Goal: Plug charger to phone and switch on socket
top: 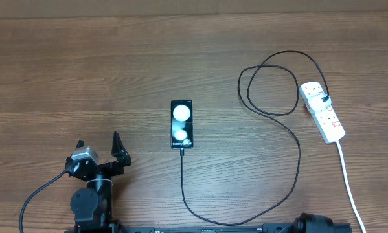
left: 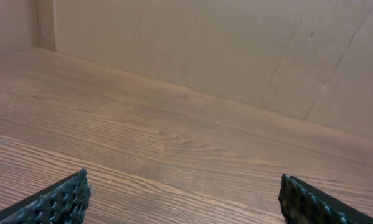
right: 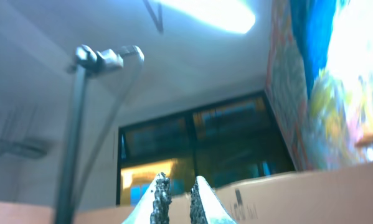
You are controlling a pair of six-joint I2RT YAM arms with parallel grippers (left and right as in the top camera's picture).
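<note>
Your overhead view looks straight down on the table [top: 83, 65] from well above. Your left wrist view sits low behind the left gripper [left: 183, 193], close over that same table, facing a cardboard wall [left: 205, 43]. Your right wrist view tilts upward, at ceiling [right: 37, 37] and window [right: 223, 137].
</note>
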